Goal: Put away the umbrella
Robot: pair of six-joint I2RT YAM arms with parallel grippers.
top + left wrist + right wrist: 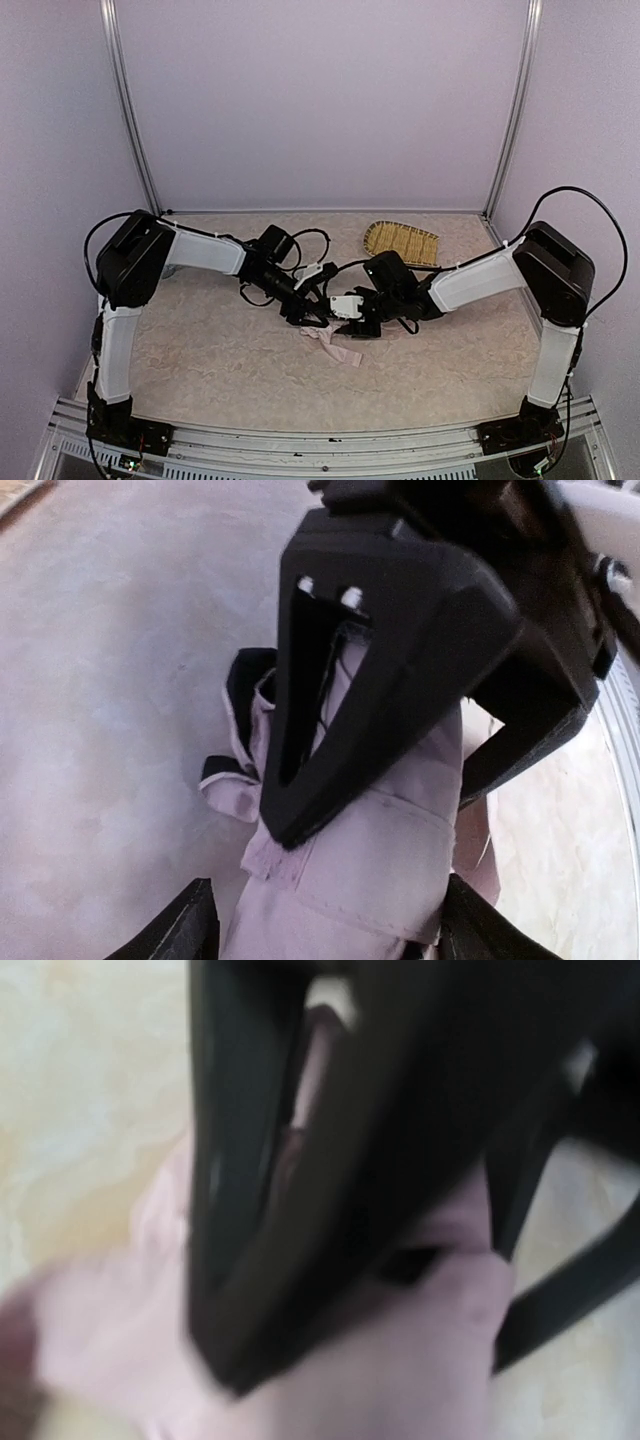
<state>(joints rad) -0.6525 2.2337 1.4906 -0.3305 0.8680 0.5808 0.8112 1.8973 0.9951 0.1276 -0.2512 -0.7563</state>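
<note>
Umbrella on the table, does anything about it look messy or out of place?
Yes. The umbrella lies mid-table as a loose, crumpled bundle rather than a tight roll: a pink flap trails toward the near edge, and black lining pokes out of the folds in the left wrist view.

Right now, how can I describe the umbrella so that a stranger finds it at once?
Start at the beige table and go to its middle. There is the umbrella, a soft crumpled bundle, pale pink with black lining. The woven tray behind it is yellow and flat.
</note>
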